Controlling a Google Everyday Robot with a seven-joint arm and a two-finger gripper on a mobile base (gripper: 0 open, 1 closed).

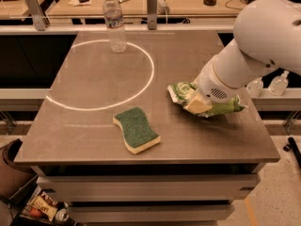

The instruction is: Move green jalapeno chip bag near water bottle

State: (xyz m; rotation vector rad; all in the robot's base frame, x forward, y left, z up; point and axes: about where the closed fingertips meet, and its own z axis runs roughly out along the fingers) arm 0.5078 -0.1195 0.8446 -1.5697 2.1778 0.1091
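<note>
The green jalapeno chip bag [178, 92] lies crumpled on the right side of the grey table [211, 140], partly hidden under my arm. My gripper [197, 105] is down on the bag's middle, at the end of the big white arm that reaches in from the upper right. The water bottle [115, 23] stands upright at the table's far left, on the far edge of a white circle marked on the top. The bag is far from the bottle, across the circle.
A dark-green sponge with a yellow base [136, 130] lies at the front centre of the table. Small squat clear bottles [280, 83] stand off the table's right side. A counter with posts runs behind the table. A bin with wrappers [42, 204] sits on the floor at the lower left.
</note>
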